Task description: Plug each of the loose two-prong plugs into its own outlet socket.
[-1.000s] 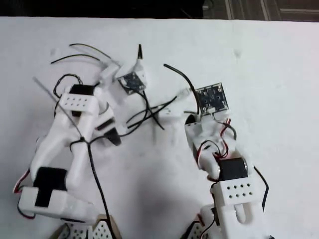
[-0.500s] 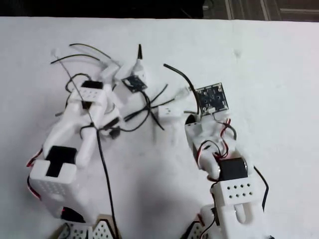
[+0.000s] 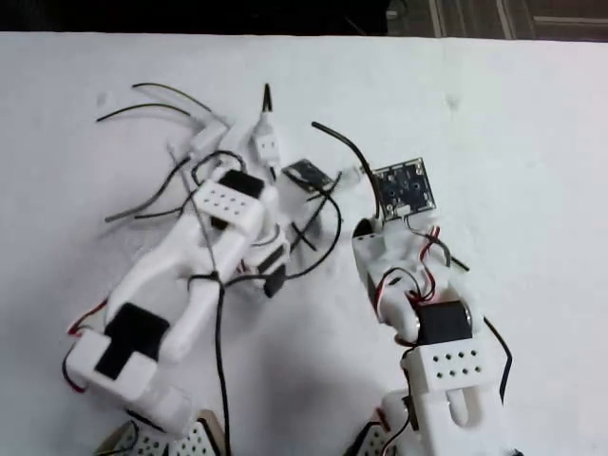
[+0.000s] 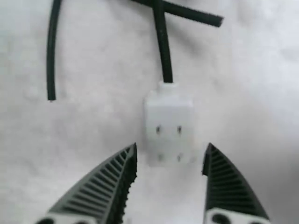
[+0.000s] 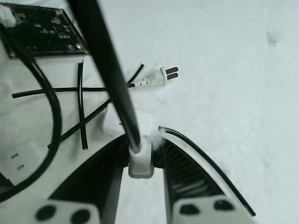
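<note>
A white outlet socket (image 4: 168, 126) lies flat on the table with a black cord leaving its far end. My left gripper (image 4: 170, 151) is open, one fingertip on each side of the socket's near end. In the high view the left gripper (image 3: 273, 269) sits among tangled black cords at the table's middle. My right gripper (image 5: 142, 161) is shut on a white plug (image 5: 140, 163) whose thick black cord runs up and away. Beyond it lie a white socket block (image 5: 122, 122) and a loose two-prong plug (image 5: 161, 77). The right gripper (image 3: 366, 228) rests just below a circuit board (image 3: 404, 187).
A smaller circuit board (image 3: 306, 174) is mounted on my left arm. More white plugs (image 3: 266, 142) and thin black cords (image 3: 157, 95) spread over the back left. The white table (image 3: 532, 142) has free room at the right.
My left arm has swung to the right toward the middle, dragging cords and carrying the small board with it. The right arm has not moved.
</note>
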Action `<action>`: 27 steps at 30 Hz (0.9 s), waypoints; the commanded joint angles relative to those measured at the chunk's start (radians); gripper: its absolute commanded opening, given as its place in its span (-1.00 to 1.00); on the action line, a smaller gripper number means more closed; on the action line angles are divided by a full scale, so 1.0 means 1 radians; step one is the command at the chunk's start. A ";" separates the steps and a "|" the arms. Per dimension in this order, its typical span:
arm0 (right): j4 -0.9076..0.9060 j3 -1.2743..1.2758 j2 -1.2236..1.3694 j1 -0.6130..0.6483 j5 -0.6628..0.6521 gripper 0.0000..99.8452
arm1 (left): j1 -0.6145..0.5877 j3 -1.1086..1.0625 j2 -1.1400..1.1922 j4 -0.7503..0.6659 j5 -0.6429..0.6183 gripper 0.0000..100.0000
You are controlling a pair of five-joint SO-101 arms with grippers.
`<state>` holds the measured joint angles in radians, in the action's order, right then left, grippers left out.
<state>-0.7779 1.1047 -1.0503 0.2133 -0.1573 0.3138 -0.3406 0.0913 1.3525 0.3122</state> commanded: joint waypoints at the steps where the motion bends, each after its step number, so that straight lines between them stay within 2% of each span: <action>1: 0.015 -0.008 -0.010 -0.007 -0.006 -0.97 | -0.010 -0.002 -0.128 0.012 -0.006 -0.47; 9: 0.013 -0.008 -0.010 -0.010 -0.006 -0.97 | -0.045 -0.021 -0.392 0.120 0.049 -0.48; 12: 0.012 -0.008 -0.010 -0.007 -0.006 -0.97 | -0.117 -0.068 -0.501 0.118 0.054 -0.48; 17: -0.033 -0.032 -0.018 0.010 -0.006 -0.97 | -0.305 -0.201 -0.727 0.089 0.094 -0.48; 21: -0.119 -0.097 -0.013 0.113 -0.006 -0.97 | -0.475 -0.388 -0.923 -0.029 0.123 -0.48; 27: -0.188 -0.152 -0.010 0.358 -0.003 -0.97 | -0.696 -0.669 -1.125 -0.198 0.161 -0.48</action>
<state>-0.9513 1.0081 -1.0503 0.4680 -0.1573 -0.2846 -0.9175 -0.9475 1.2359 0.4503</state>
